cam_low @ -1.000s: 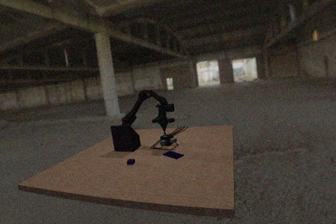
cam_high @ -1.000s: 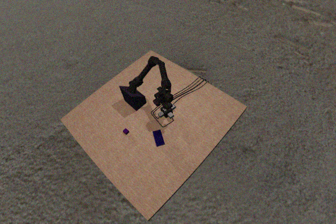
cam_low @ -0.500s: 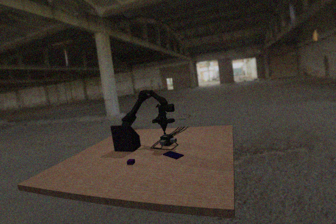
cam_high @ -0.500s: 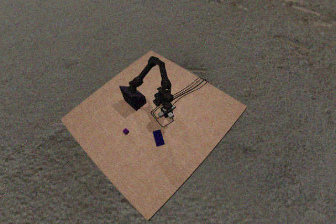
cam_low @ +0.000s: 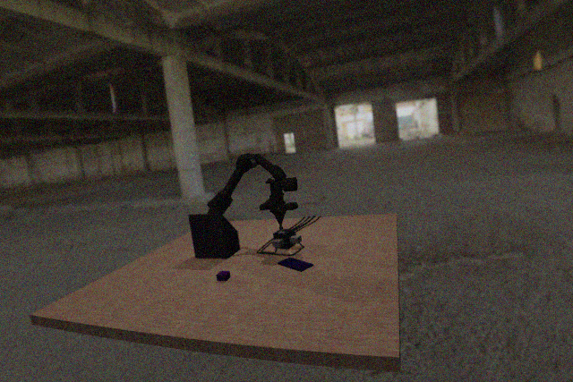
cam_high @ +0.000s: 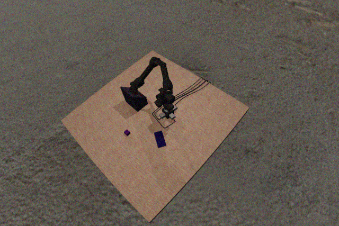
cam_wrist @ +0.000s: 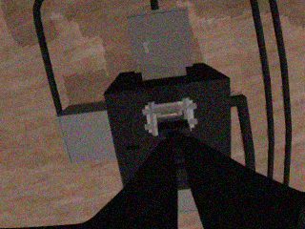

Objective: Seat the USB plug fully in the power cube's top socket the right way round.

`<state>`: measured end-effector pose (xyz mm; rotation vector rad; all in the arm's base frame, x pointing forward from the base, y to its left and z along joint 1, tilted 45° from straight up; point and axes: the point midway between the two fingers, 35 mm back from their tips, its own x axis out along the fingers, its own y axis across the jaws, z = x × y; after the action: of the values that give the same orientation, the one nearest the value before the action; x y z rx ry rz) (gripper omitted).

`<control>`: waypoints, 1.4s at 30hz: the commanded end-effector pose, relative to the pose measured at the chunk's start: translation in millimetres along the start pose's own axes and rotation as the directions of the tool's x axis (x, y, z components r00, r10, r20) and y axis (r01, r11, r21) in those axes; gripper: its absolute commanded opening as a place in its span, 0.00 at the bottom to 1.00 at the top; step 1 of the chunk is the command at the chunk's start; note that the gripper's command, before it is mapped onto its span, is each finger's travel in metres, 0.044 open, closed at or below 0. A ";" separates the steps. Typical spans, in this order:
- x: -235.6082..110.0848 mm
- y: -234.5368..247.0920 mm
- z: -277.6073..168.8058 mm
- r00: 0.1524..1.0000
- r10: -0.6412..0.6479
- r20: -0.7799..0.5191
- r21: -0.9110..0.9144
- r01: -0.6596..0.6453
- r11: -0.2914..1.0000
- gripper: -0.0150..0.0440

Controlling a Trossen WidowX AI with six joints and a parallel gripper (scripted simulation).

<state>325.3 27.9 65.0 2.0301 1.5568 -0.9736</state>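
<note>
The arm arches from its dark base box (cam_low: 212, 235) and points the claw (cam_low: 280, 224) straight down onto the power cube (cam_low: 286, 241), near the surface's (cam_low: 323, 322) far edge. 1 flat blue card (cam_low: 295, 264) and 1 small purple block (cam_low: 223, 275) lie nearer the front edge.

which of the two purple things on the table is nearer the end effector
The flat dark-blue-purple slab, lying just past the cable loop; the small purple cube sits farther off.
</note>
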 end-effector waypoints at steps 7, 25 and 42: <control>2.0 0.0 0.5 1.000 -0.001 0.003 0.005 0.001 1.000 0.25; 4.2 0.0 0.4 1.000 -0.001 0.003 0.005 0.001 1.000 0.25; 6.2 0.0 0.3 1.000 -0.001 0.003 0.005 0.001 1.000 0.25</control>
<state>326.0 31.4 61.4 2.0299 1.5567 -0.9738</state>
